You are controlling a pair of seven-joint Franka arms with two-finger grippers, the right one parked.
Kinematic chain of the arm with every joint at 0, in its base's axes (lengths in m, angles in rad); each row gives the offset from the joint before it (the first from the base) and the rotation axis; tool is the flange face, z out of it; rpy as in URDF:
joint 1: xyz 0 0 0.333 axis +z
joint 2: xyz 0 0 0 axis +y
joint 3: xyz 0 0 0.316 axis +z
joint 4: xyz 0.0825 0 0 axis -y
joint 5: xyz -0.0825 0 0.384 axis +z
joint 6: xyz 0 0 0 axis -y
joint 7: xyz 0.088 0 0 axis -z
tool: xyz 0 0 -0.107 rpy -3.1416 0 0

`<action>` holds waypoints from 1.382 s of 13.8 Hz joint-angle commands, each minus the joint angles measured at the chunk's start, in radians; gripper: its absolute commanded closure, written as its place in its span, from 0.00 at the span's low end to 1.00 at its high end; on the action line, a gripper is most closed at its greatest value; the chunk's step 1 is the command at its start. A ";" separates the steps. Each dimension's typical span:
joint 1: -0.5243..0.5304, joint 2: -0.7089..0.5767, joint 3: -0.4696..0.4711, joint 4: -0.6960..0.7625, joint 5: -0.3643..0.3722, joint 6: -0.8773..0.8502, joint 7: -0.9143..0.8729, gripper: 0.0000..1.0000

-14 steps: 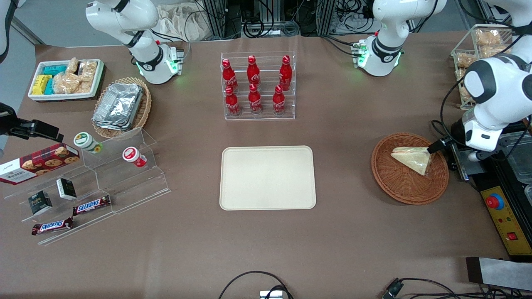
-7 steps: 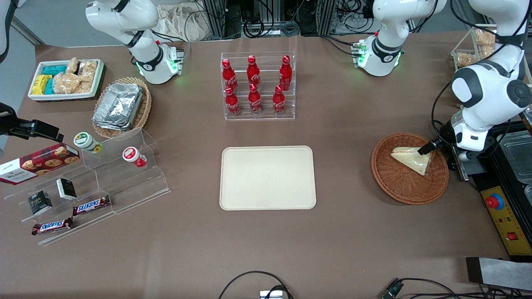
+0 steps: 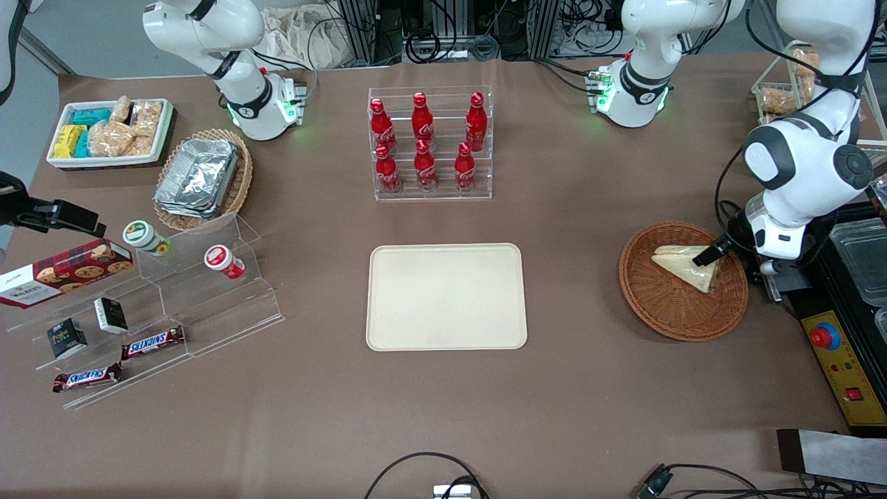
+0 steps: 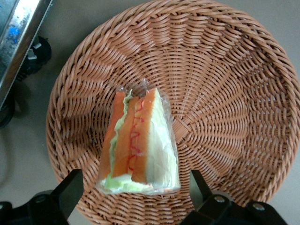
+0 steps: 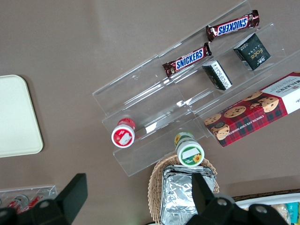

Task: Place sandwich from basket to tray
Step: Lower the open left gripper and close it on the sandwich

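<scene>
One gripper [image 4: 136, 192] now lower over the basket [image 3: 665, 312] than a second ago, fingers spread wide either side of the sandwich [image 4: 138, 143], wrist view alone showing its orange-and-green cut edge.

the left arm reaches steeply down, its hand [image 4: 136, 197] low with fingers [image 4: 70, 187] spread wide apart.

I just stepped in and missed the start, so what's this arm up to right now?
The left arm's gripper hangs open over the round wicker basket, one finger to each side of the wrapped sandwich lying in it. Nothing is gripped yet. The cream tray, where the sandwich should end up, sits bare at mid-table, toward the parked arm's end from the basket.
</scene>
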 commanded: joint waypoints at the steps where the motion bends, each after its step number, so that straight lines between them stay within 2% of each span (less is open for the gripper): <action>1: 0.004 0.019 -0.008 -0.008 -0.014 0.045 -0.009 0.00; 7: 0.003 0.055 -0.009 -0.006 -0.015 0.090 -0.009 0.01; 9: -0.002 0.065 -0.009 -0.006 -0.030 0.102 -0.009 0.12; 10: -0.005 0.068 -0.011 -0.006 -0.047 0.111 -0.009 0.24; 11: -0.007 0.071 -0.012 -0.008 -0.049 0.127 -0.009 0.39; 12: -0.007 0.078 -0.014 -0.006 -0.049 0.128 -0.009 0.61; 13: -0.007 0.079 -0.014 -0.006 -0.049 0.127 -0.009 0.74; 14: -0.005 0.076 -0.014 -0.006 -0.049 0.127 -0.009 0.80; 17: -0.007 0.047 -0.014 -0.005 -0.049 0.096 0.003 0.79; 19: -0.007 -0.006 -0.013 0.007 -0.046 0.017 0.003 0.79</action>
